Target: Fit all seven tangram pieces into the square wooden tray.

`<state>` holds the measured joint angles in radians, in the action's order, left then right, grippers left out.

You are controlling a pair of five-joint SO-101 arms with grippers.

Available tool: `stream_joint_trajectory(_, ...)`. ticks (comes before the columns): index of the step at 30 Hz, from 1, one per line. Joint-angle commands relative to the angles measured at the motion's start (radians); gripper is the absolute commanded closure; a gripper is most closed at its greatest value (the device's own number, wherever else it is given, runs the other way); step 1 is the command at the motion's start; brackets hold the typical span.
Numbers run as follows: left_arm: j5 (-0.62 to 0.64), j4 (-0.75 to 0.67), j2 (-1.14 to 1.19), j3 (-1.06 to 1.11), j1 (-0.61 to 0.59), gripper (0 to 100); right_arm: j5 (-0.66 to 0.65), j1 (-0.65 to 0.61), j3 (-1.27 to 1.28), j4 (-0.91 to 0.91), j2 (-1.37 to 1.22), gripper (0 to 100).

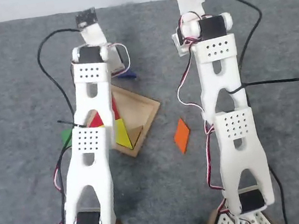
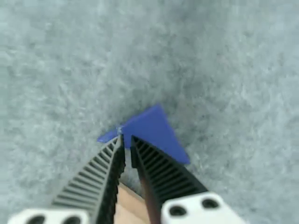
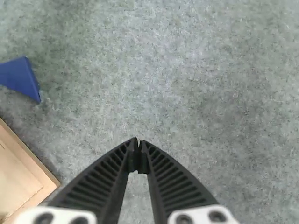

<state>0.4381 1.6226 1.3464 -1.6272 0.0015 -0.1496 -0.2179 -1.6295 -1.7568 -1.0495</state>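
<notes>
Cataloguing by gripper, task pieces first.

Left gripper (image 2: 126, 137): black, ribbed, drawn to a narrow slit, tips touching the long edge of blue triangle (image 2: 154, 128). Flat on grey napped worktop (image 2: 233, 56), long edge lying across the tips, right-angle corner pointing straight away from the gripper. Smooth, matt, sharp-cornered, one solid colour.

Behind the same gripper, under its arm: wooden tray (image 1: 148, 108), square, pale, raised rim, turned corner-on to the arms. Inside: red piece (image 1: 96, 120) and yellow piece (image 1: 122, 133), both triangular where visible, side by side, partly hidden by the arm. Outside the tray, farther back on the arm's outer side: green piece (image 1: 66, 136), shape mostly hidden.

Right gripper (image 3: 136, 141): same ribbed black build, closed tip to tip, holding nothing, above the worktop. Well behind it, between the two arms: orange piece (image 1: 181, 134), slim and diamond-like, flat, long axis running along the arm's line.
</notes>
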Motion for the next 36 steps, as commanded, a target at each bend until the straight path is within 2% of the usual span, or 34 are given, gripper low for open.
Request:
stream_joint_trajectory(1, 0.014, -0.126, -0.101, -0.033, 0.011, 97, 0.009, 0.007, -0.046, -0.041, 0.016, 99.0)
stream_joint_trajectory(6, -0.005, -0.420, -0.012, 0.180, 0.020, 97, 0.009, 0.012, -0.046, -0.042, -0.008, 99.0)
stream_joint_trajectory(11, 0.077, -0.250, -0.055, 0.260, -0.021, 99, 0.009, 0.007, -0.046, -0.041, -0.038, 99.0)
stream_joint_trajectory(16, 0.069, -0.153, -0.041, 0.262, 0.014, 99, 0.009, 0.008, -0.046, -0.041, -0.036, 99.0)
stream_joint_trajectory(23, -0.176, -0.126, -0.061, 0.252, 0.146, 99, 0.009, 0.021, -0.046, -0.044, -0.036, 99.0)
stream_joint_trajectory(30, -0.265, -0.144, -0.064, 0.251, 0.239, 99, 0.020, 0.087, -0.048, -0.044, 0.010, 99.0)
stream_joint_trajectory(36, -0.560, 0.031, -0.057, 0.162, 0.336, 99, 0.057, 0.145, -0.046, -0.044, 0.064, 99.0)
